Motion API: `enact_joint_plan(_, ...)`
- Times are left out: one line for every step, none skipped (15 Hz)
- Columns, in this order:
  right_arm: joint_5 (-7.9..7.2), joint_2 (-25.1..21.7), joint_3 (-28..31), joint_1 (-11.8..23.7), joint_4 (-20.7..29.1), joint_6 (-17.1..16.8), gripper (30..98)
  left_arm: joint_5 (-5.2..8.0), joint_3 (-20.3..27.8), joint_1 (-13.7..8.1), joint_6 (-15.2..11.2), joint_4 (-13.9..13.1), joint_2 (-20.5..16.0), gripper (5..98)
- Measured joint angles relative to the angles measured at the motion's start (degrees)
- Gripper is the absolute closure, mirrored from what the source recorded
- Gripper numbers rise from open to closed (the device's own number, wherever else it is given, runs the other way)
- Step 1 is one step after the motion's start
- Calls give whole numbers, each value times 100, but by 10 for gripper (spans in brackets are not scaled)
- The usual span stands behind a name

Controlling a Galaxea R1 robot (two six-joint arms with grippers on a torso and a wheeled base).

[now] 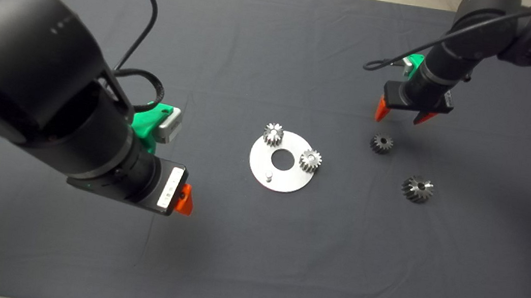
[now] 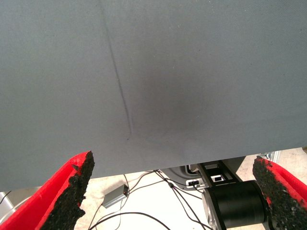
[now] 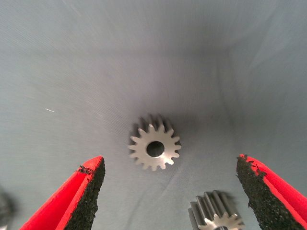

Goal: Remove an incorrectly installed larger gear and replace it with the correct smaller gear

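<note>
The larger gear point(image 1: 417, 189), dark grey and straight-sided, lies loose on the mat right of the round silver plate point(image 1: 286, 185). A smaller gear point(image 1: 381, 143) lies flat on the mat between the two. Two more small gears point(image 1: 273, 133) point(image 1: 310, 160) sit on the plate, and one peg point(image 1: 268, 175) on it stands bare. My right gripper point(image 1: 401, 116) hovers open just beyond the loose smaller gear. In the right wrist view that gear point(image 3: 154, 148) lies between the spread fingers of the gripper point(image 3: 177, 191), with the larger gear point(image 3: 216, 218) beside it. My left gripper point(image 1: 182, 199) hangs open left of the plate.
The left wrist view shows my left gripper point(image 2: 172, 191) wide over bare mat point(image 2: 153, 72), with the mat's edge and floor cables point(image 2: 144, 211) beyond. The plate has a large centre hole point(image 1: 283, 160).
</note>
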Motion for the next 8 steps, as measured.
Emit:
enact_joint_plan(0,0,-7,-94,-22,-13,558,-2,0,0,0,0,3,195)
enact_joint_plan(0,0,-13,-182,-49,-15,558,-2,0,0,0,0,17,195)
enact_joint_plan(0,0,-20,-256,-77,-15,558,-2,0,0,0,0,17,195)
enact_joint_plan(0,0,-27,-319,-125,-15,558,-2,0,0,0,0,17,195)
enact_joint_plan(0,0,-28,-371,-172,-15,559,-2,0,0,0,0,17,195)
enact_joint_plan(2,0,-33,-419,-202,-15,558,-1,0,0,0,0,17,195)
enact_joint_plan(-1,0,-33,-463,-245,-15,558,0,0,0,0,0,17,195)
enact_joint_plan(-1,0,-33,-492,-294,-17,558,-2,-2,0,0,0,19,195)
